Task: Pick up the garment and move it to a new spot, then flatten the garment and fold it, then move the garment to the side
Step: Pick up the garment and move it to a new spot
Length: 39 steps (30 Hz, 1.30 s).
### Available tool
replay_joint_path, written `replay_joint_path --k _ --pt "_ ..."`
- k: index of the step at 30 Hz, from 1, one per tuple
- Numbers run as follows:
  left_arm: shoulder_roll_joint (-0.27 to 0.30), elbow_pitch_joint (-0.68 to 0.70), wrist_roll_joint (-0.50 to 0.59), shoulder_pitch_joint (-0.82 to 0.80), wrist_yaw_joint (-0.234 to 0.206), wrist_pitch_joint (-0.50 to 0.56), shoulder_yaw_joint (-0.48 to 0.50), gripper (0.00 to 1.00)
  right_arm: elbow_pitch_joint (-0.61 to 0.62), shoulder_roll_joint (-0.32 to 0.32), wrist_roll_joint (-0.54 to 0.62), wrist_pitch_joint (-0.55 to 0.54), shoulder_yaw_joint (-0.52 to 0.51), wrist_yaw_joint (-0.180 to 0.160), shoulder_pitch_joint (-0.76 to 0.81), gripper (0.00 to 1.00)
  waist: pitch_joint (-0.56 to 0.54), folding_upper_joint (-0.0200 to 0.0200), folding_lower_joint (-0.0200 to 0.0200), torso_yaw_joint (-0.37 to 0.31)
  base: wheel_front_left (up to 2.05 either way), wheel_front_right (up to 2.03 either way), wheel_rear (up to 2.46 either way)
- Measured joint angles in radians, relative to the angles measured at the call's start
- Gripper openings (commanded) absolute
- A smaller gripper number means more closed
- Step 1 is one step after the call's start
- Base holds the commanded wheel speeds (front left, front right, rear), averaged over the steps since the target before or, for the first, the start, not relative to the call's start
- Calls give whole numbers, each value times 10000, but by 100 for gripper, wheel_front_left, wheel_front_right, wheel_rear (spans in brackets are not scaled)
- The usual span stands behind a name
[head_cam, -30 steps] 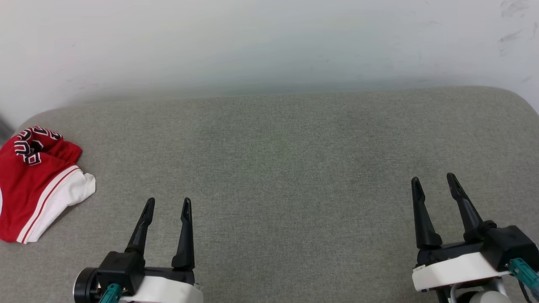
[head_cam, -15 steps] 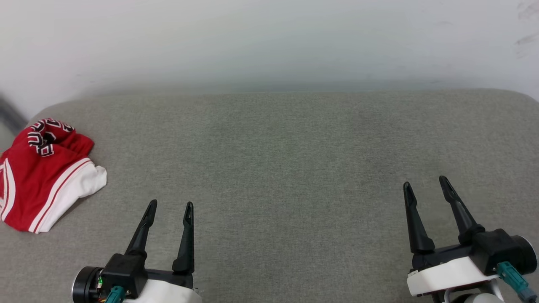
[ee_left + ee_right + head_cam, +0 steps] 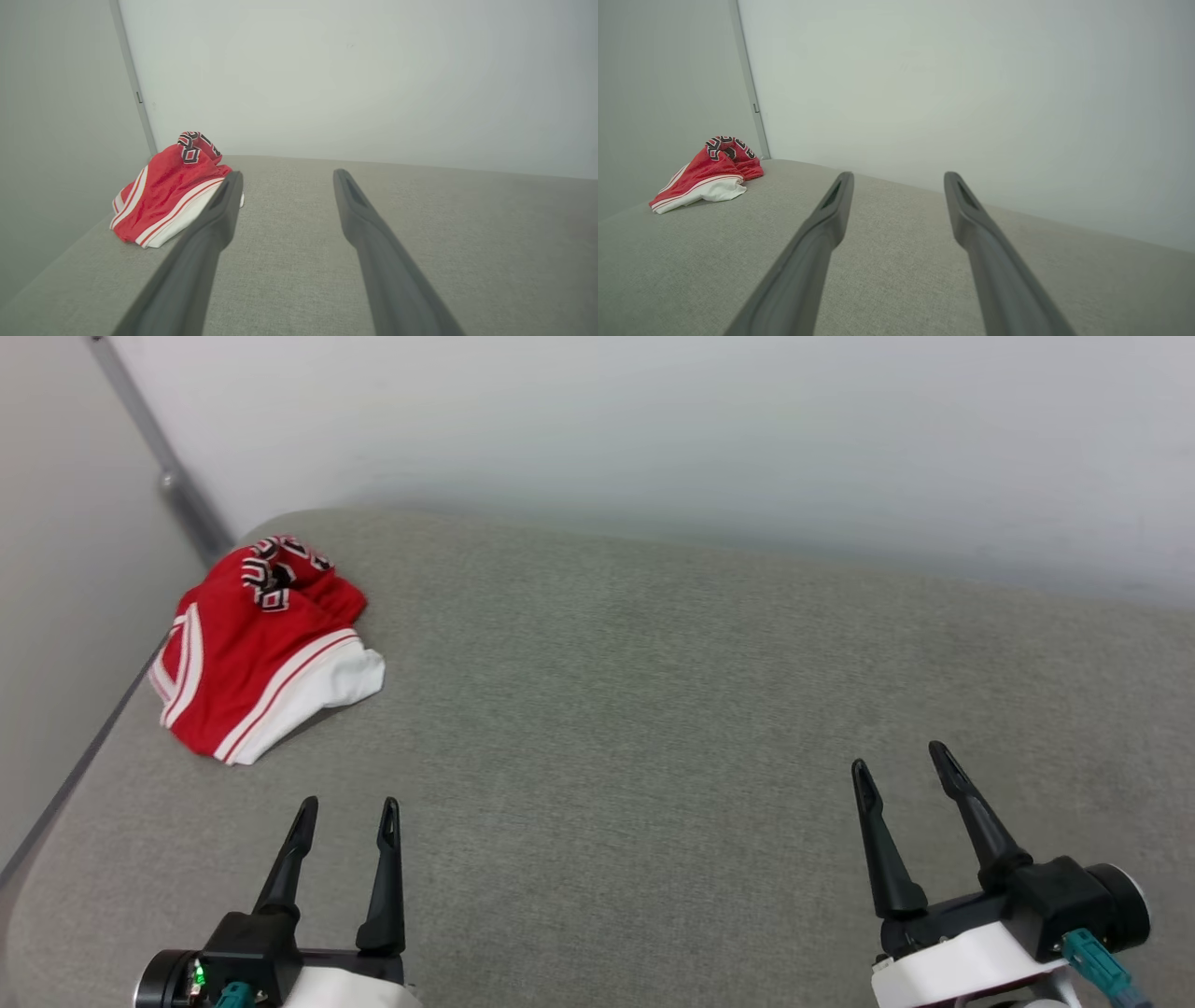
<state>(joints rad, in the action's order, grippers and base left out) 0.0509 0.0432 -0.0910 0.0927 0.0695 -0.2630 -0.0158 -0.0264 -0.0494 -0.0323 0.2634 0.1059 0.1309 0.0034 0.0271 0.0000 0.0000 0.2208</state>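
The garment (image 3: 261,653) lies crumpled in a heap at the far left corner of the grey cushioned surface (image 3: 653,709), red with a white striped sleeve and black lettering on top. It also shows in the left wrist view (image 3: 163,196) and the right wrist view (image 3: 710,175). My left gripper (image 3: 346,809) hovers open at the lower left, short of the garment and apart from it. My right gripper (image 3: 899,758) stands open at the lower right, far from the garment. Nothing sits between either pair of fingers.
White walls (image 3: 653,429) close the back and the left, meeting at a grey corner strip (image 3: 159,457) just behind the garment. The surface's left edge (image 3: 65,784) runs along the side wall. Bare grey fabric spreads from the middle to the right.
The head camera has turned left, so the garment and the wall corner now sit further into the picture. Both grippers stay open and have swung round along with the camera.
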Motion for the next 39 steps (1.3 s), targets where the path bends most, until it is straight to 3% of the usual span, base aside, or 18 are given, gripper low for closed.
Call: replay_joint_path --k 10,17,31,39 --pt "0 56 90 261 117 0 366 100 -69 2 -196 0 330 0 119 100 -262 0 0 1594 0 0 0" --pt "0 86 67 385 194 0 481 100 -121 2 -290 -2 447 0 146 100 -409 0 0 2267 0 0 0" --pt "2 33 -19 423 263 0 688 100 -201 4 -395 0 663 0 185 100 -418 0 -1 2363 0 0 0" --pt "105 -652 -33 -478 468 0 1072 100 -12 6 161 0 522 0 -171 100 465 0 0 2104 0 0 0"
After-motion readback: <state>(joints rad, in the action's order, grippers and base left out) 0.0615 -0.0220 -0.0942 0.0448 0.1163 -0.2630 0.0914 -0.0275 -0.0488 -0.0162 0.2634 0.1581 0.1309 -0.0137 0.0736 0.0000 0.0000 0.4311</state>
